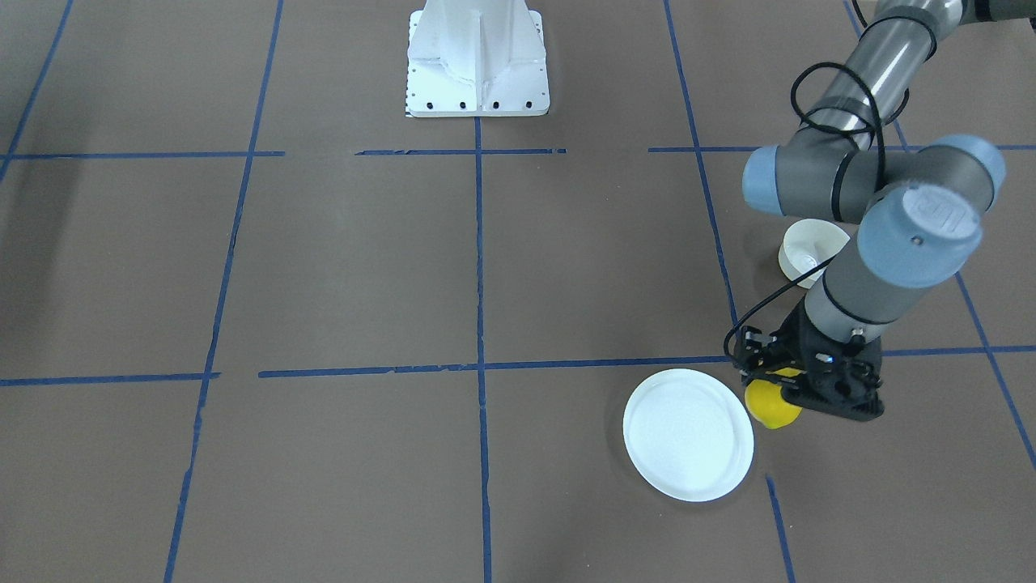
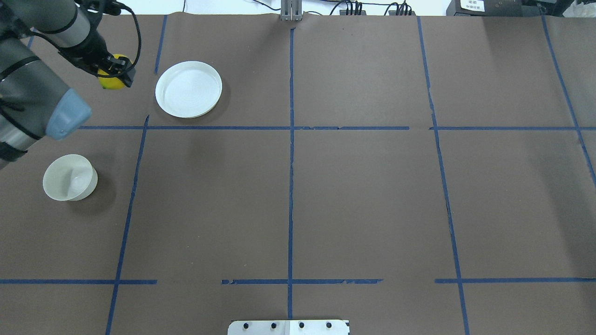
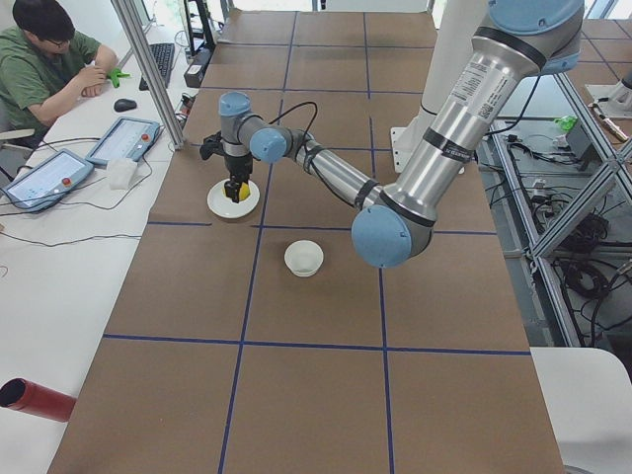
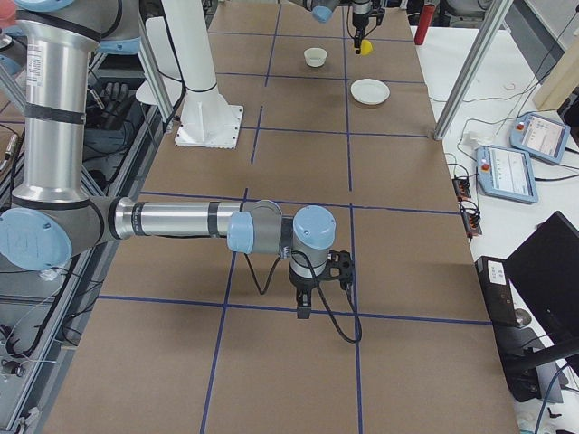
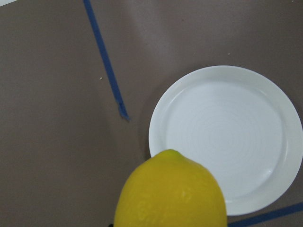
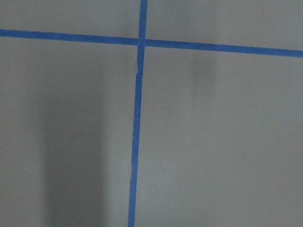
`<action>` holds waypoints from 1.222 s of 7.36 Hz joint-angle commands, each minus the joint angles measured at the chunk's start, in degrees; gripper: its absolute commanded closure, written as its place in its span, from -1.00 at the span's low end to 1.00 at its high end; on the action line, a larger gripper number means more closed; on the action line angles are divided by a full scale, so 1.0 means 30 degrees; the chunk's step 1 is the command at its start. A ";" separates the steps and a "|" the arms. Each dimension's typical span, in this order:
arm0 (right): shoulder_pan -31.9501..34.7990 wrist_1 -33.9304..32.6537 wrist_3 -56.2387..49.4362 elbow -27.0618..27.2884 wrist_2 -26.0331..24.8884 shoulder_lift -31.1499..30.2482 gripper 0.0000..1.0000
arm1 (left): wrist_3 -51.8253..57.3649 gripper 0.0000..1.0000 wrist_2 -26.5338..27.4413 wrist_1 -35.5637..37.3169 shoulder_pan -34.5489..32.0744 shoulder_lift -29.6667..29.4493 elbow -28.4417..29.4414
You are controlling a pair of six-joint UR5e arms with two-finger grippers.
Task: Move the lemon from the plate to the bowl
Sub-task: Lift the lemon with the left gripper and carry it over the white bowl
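Observation:
My left gripper [image 1: 783, 395] is shut on the yellow lemon [image 1: 767, 407] and holds it in the air just beside the white plate [image 1: 688, 433], off the plate's rim. In the overhead view the lemon [image 2: 111, 83] is left of the empty plate [image 2: 188, 88]. The left wrist view has the lemon [image 5: 170, 194] at the bottom, with the plate [image 5: 227, 137] above and to the right of it. The empty white bowl [image 2: 70, 177] stands nearer the robot, partly hidden behind the arm [image 1: 809, 247]. My right gripper [image 4: 304, 312] points down at bare table far away; I cannot tell whether it is open.
The white robot base [image 1: 477, 57] stands at the table's middle edge. Blue tape lines cross the brown table. A side table with tablets [image 3: 44, 178] and a seated person [image 3: 49, 69] lies beyond the plate's side.

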 commanded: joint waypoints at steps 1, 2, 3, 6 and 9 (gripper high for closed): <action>-0.0001 0.0000 0.0000 0.0009 0.0011 0.0018 -1.00 | -0.1554 0.55 -0.1111 0.0483 -0.0142 0.4681 -0.4398; -0.0001 -0.0029 0.0000 0.0009 0.0011 0.0018 -1.00 | -0.2548 0.55 -0.1147 0.0366 -0.0142 0.6678 -0.6130; -0.0001 0.0000 0.0000 0.0009 -0.0019 -0.0011 -1.00 | -0.2993 0.55 -0.1147 0.0220 -0.0113 0.8351 -0.7337; -0.0001 0.0000 0.0000 0.0009 -0.0019 0.0018 -1.00 | -0.6321 0.56 -0.0857 -0.5331 0.0237 1.1614 -0.7176; -0.0001 0.0000 0.0000 0.0009 -0.0019 0.0018 -1.00 | -0.8468 0.58 -0.0298 -0.8235 0.1729 1.1388 -0.5074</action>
